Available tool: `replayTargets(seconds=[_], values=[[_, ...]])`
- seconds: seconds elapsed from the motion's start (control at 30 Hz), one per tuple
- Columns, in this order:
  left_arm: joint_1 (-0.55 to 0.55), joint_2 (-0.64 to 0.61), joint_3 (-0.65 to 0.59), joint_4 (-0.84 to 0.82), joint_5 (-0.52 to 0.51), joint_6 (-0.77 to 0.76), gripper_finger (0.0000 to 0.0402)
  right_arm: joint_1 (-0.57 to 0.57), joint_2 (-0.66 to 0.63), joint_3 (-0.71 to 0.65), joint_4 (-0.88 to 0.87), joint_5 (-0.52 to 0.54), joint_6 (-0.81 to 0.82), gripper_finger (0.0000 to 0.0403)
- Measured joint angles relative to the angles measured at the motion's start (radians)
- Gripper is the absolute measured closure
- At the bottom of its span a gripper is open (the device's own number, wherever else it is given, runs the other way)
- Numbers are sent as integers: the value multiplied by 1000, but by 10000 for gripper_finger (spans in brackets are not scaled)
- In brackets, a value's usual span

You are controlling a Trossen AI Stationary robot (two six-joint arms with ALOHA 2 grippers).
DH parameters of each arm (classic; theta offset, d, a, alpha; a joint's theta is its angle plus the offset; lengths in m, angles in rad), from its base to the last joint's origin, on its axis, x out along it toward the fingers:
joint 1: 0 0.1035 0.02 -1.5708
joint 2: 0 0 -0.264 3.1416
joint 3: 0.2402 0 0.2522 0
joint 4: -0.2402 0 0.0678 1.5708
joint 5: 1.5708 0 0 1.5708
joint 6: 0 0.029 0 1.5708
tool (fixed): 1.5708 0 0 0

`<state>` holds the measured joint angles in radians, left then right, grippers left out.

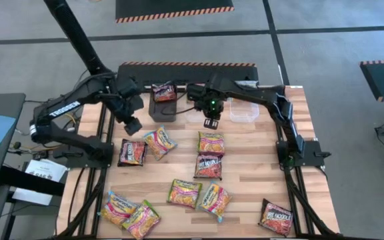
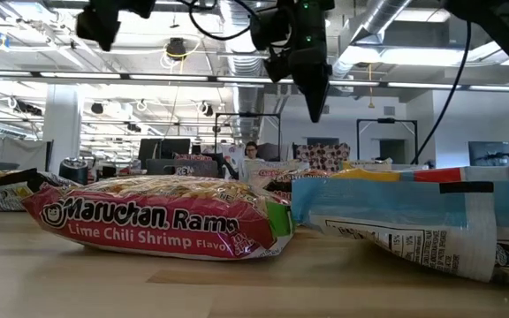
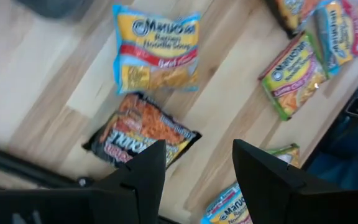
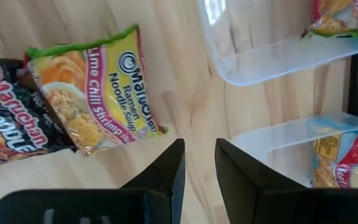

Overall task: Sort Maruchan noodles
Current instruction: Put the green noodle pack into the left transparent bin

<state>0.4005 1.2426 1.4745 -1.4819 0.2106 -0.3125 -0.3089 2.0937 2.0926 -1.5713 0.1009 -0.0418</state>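
Several Maruchan packets lie flat on the wooden table. My left gripper (image 1: 133,124) (image 3: 197,165) hangs open above a dark packet (image 1: 132,152) (image 3: 138,130) and a yellow-and-blue packet (image 1: 159,141) (image 3: 156,53), holding nothing. My right gripper (image 1: 211,122) (image 4: 199,165) hovers with a narrow gap between its fingers, just on the far side of a lime chili shrimp packet (image 1: 211,143) (image 4: 95,93), beside a dark packet (image 1: 207,166) (image 4: 5,124). One dark packet (image 1: 164,91) lies in the black tub (image 1: 163,108).
Two clear tubs (image 4: 272,56) (image 4: 278,149) stand at the far right, each with a packet inside (image 4: 340,15) (image 4: 347,158). More packets lie near the table's near edge (image 1: 184,193) (image 1: 214,199) (image 1: 117,208) (image 1: 141,220) (image 1: 275,217). A lime chili shrimp packet (image 2: 157,221) lies at the left of the low view.
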Motion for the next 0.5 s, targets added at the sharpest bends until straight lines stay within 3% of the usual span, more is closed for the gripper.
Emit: replayTargets(seconds=[0.5], values=[[-192,-148,-157,3,-7,-297,229,31,0,0,1,-32,16,290]])
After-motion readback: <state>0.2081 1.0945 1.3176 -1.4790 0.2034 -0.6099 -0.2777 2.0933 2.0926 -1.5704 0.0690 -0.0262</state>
